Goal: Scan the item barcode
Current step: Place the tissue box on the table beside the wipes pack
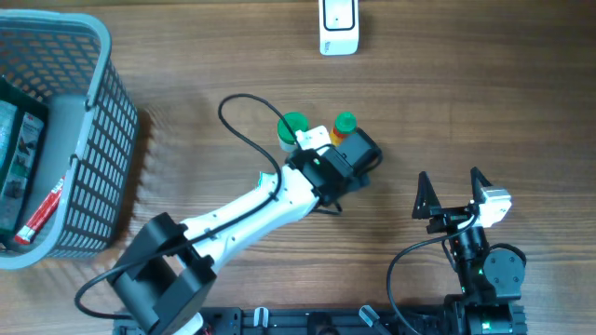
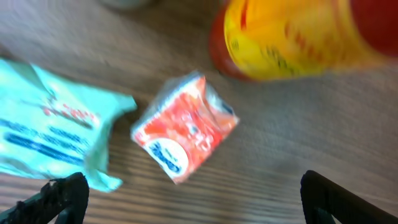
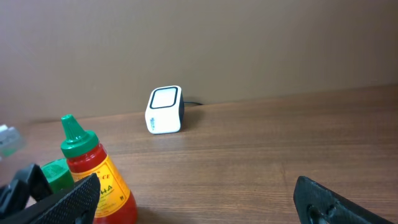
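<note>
Wooden table (image 1: 466, 93) holds everything. A big grey basket (image 1: 102, 140) with packs inside sits on its left side. The left arm (image 1: 251, 209) reaches to the middle. The left fingers (image 2: 62, 199) are spread wide and hold nothing. The right fingers (image 3: 65, 202) are spread wide too, with nothing in them. A red sauce bottle (image 3: 93, 174) stands near a light green packet (image 2: 50, 130). Just beside that, under the left fingers, the small orange packet (image 2: 185, 127) lies loose on the table. The white scanner (image 1: 338, 26) stands far off at the back.
</note>
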Tool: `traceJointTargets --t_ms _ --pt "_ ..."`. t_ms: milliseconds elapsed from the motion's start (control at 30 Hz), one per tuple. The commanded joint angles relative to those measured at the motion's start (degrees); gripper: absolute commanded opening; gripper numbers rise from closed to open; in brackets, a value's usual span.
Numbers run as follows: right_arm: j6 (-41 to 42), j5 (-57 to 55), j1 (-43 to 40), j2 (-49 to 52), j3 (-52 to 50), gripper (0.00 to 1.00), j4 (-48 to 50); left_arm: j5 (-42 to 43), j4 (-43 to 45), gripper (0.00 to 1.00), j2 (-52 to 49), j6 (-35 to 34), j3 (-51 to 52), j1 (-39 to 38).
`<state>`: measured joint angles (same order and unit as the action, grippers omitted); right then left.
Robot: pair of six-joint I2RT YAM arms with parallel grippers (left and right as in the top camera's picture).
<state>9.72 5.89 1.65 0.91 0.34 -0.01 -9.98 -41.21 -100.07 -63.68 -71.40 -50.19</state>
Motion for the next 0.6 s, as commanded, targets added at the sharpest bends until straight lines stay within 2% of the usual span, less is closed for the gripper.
traceJointTargets --t_ms 0,200,333,467,567 --pt "-0.7 -0.79 0.33 -0.11 -0.04 1.0 0.24 -3.52 -3.21 0.98 7.26 9.29 -6.14 4.94" --pt "-0.7 -0.79 0.33 -0.11 -0.04 1.0 0.24 -6.86 -10.29 1.0 17.99 16.83 -14.36 14.21" --pt "-0.7 -0.79 0.33 -0.11 -0.04 1.0 0.24 -10.16 -10.54 1.0 26.21 18.1 -17.09 22.32" --pt "-0.72 -0.79 0.33 -0.11 -0.04 1.0 0.24 -16.76 -6.97 1.0 33.42 18.08 -17.44 34.99" --pt "-0.7 -0.79 0.33 -0.11 -0.04 1.0 0.24 -17.55 -5.49 1.0 35.26 17.55 -17.44 47.15"
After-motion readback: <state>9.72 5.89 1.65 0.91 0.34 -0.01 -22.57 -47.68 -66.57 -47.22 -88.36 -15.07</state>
